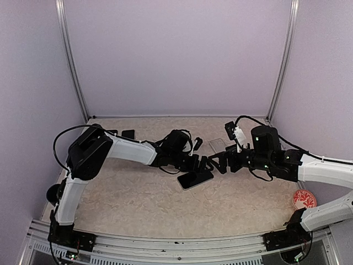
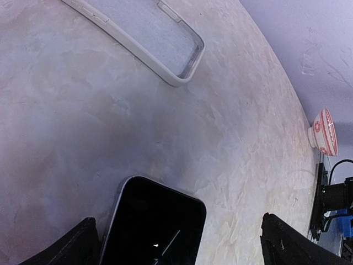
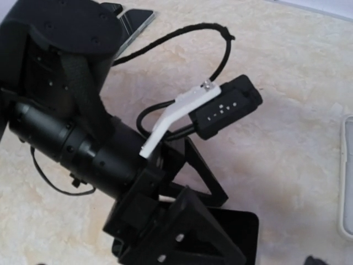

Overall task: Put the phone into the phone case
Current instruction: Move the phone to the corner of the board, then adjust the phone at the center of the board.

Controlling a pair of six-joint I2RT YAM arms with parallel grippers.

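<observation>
Left tool [image 2: 177,220] spread wide, empty, straddling black phone [image 2: 157,226] on desk [image 2: 83,127]; transparent phone case [image 2: 144,38] apart, ahead; right tool [image 1: 219,163]: wide open.

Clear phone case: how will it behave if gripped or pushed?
The phone case looks like a thin open shell with a low rim, so it is probably light and somewhat flexible; a pinch across it may bow it. It lies flat on the smooth table, so a push likely slides it rather than tips it.
</observation>
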